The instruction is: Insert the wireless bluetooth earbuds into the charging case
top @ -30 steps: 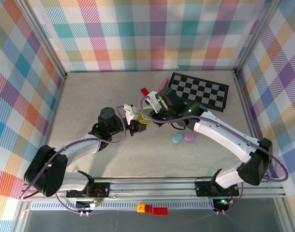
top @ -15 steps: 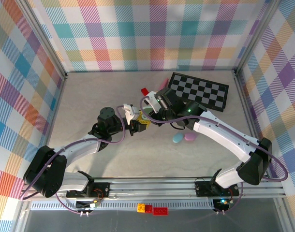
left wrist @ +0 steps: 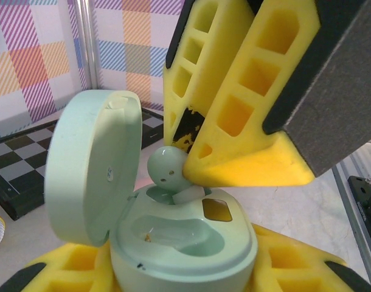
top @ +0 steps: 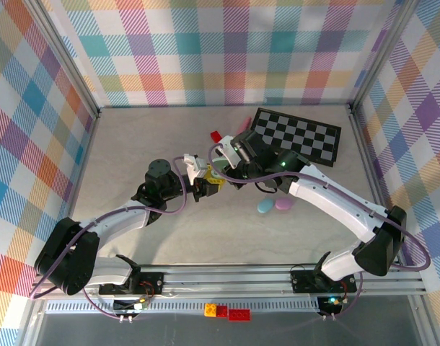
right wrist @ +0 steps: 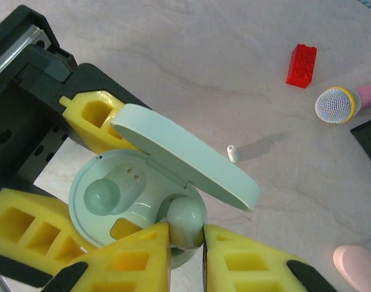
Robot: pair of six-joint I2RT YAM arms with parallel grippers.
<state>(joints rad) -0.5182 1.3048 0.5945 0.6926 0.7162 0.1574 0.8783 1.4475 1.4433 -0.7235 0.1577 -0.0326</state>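
Right wrist view showed us the right gripper [right wrist: 185,243] pinching a tiny mint plastic earbud [right wrist: 184,218] at a socket of the open mint oval charging case [right wrist: 112,182]. We judged the left gripper [left wrist: 182,267] clamped that case to steady it.

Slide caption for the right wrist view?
Right gripper holds a pale mint plastic earbud at the open mint oval charging case gripped by left gripper.

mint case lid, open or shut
Open. The lid stands swung up off the case, leaving its inside in plain view, a mint bud at its opening.
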